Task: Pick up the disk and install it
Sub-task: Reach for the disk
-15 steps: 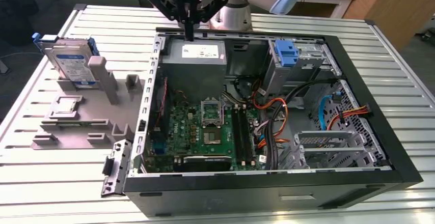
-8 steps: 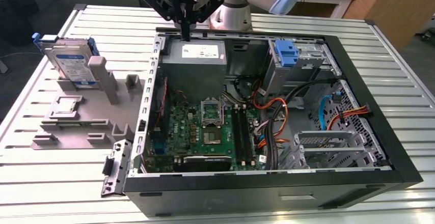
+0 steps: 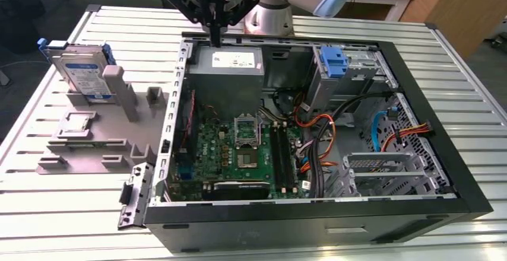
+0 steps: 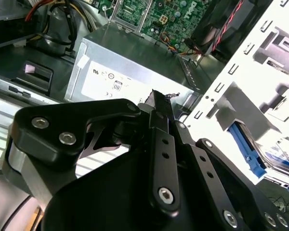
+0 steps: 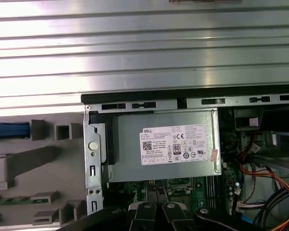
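Note:
The disk [image 3: 82, 73] is a silver drive with a white-and-blue label and a blue carrier. It stands on edge in a grey holder [image 3: 95, 136] on the table, at the exterior view's left of the open computer case [image 3: 317, 213]. The carrier's blue edge [image 5: 9, 130] shows in the first wrist view, and the disk [image 4: 278, 161] appears in the second wrist view. My gripper [image 3: 214, 39] hangs over the case's far rim, just above the grey power supply box [image 3: 230, 63]. Its black fingers [image 4: 157, 103] are pressed together with nothing between them, well apart from the disk.
Inside the case lie a green motherboard [image 3: 237, 151], bundles of orange and black cables [image 3: 325, 124], and a metal drive cage [image 3: 384, 172]. A bare blue bracket [image 3: 336, 61] sits in a bay at the far right. The ribbed metal table [image 3: 71, 213] surrounds the case.

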Robot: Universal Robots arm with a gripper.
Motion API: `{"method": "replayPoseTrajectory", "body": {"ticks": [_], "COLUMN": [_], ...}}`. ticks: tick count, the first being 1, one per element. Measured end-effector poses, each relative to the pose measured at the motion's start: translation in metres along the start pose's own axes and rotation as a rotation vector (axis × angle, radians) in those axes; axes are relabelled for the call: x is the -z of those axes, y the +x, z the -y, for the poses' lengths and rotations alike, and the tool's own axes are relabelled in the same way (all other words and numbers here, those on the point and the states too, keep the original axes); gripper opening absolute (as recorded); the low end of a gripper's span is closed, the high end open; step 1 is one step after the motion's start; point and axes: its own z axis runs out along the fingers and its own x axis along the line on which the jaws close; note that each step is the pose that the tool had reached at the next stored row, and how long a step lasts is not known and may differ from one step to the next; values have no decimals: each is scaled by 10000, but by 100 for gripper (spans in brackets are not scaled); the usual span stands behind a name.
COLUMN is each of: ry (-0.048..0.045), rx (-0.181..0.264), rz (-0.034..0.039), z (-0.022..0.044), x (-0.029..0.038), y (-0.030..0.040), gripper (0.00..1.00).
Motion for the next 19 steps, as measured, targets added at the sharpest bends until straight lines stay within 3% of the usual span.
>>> {"method": "replayPoseTrajectory", "body": {"ticks": [6, 19], "ry": [1, 1], "rx": [0, -1], "rz": [0, -1], "z": [-7, -18], "x": [-6, -9], "y": [88, 140], "gripper": [10, 10]}}
